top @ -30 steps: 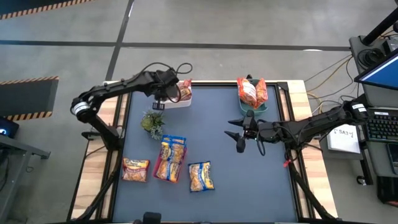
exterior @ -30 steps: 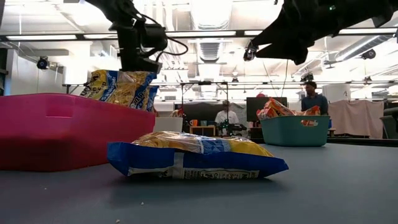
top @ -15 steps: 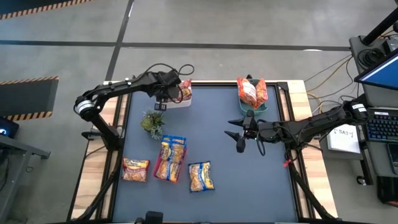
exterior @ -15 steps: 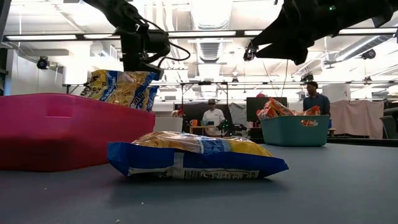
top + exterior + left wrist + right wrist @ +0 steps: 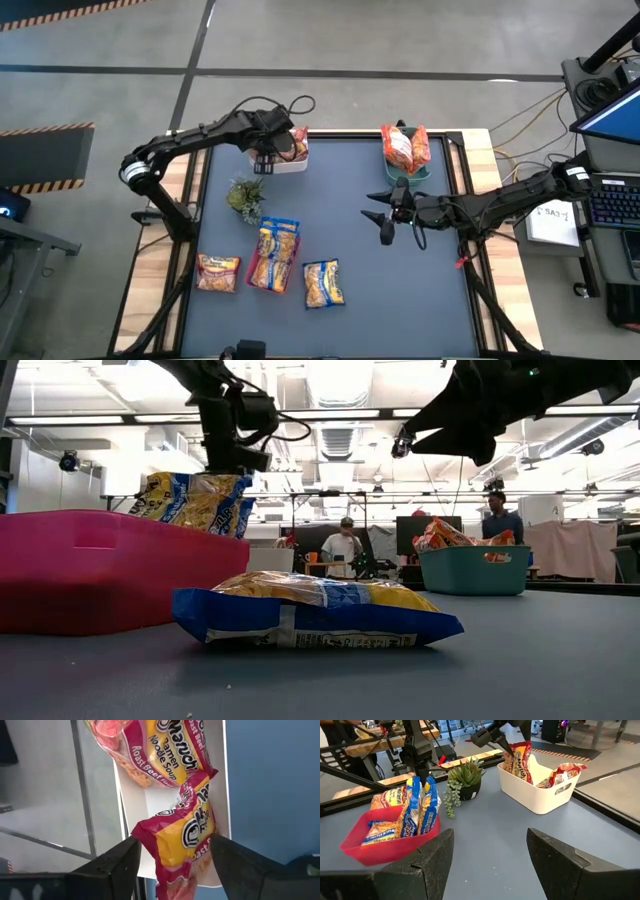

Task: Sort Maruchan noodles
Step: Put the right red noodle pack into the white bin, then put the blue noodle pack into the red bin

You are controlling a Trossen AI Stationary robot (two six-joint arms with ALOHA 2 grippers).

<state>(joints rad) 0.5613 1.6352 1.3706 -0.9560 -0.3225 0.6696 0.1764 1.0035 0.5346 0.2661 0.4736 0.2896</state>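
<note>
Over white bin (image 5: 150, 805), left gripper (image 5: 175, 865) releases crinkled red-yellow packet (image 5: 182, 832); right gripper (image 5: 487, 865) apparently agape.

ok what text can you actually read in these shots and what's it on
"Roast Beef": upper packet in the white bin, along with part of "Maruchan" and "Ramen Noodle Soup".
"Roast": lower packet, between the left gripper fingers; logo cut off.
Blue packet: print too blurred.
Other packets: too small.
</note>
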